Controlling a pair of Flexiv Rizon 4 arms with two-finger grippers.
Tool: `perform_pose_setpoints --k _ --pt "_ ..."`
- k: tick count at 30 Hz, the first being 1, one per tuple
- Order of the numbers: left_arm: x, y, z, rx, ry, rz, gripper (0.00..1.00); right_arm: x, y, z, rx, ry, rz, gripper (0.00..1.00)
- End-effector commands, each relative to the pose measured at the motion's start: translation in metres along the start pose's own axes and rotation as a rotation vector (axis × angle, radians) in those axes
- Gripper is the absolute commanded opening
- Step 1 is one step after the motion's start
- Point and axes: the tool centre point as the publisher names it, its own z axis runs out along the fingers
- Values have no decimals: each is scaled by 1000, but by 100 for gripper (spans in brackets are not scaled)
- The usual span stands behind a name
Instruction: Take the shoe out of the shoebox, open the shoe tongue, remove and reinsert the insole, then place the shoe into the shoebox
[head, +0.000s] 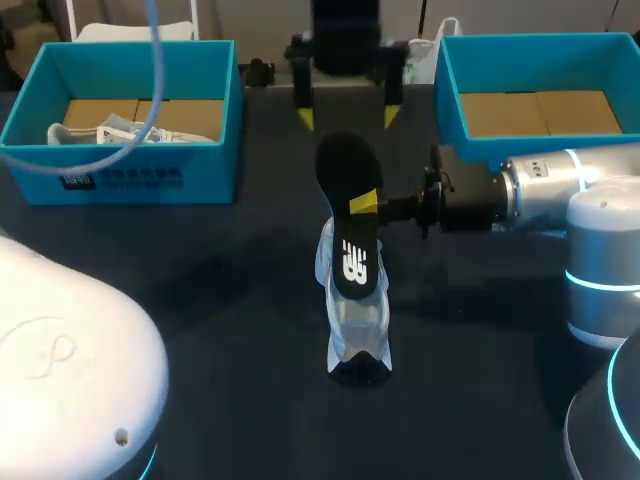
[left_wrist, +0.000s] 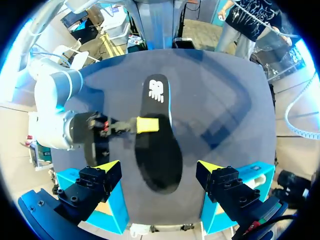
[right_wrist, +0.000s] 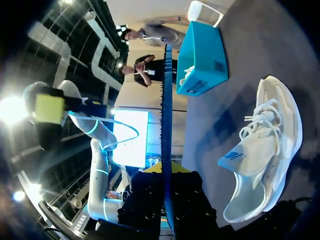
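insole (head: 345, 165), white logo, pinched in right claw (head: 363, 203); left claw (left_wrist: 157, 167) wide; shoe (head: 357, 325) beneath.

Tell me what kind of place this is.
Probably a robotics lab bench. At a dark table, the right gripper holds a black insole above a white shoe, the left gripper hangs open, and teal shoeboxes stand at both far corners.
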Motion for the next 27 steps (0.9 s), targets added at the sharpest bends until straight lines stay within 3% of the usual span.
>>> perform_pose_setpoints --k 1,4,17,18,22,24,27 --pt "40 -19 18 -90 -686 -72 100 0 -1 1 -3 -1 0 0" --pt "55 -23 17 -95 -803 -120 100 0 -1 1 -3 -1 0 0" --pt "55 -23 17 -95 -803 -120 100 0 -1 1 -3 -1 0 0" --pt "55 -22 17 -128 -819 -115 100 0 -1 1 -3 -1 0 0" --pt "66 -18 28 -81 -993 -69 100 0 -1 1 -3 -1 0 0" --pt "70 -21 31 -98 -1070 -43 100 0 -1 1 -3 -1 0 0" --pt "74 -25 30 -69 -1129 -26 100 0 -1 1 -3 -1 0 0"
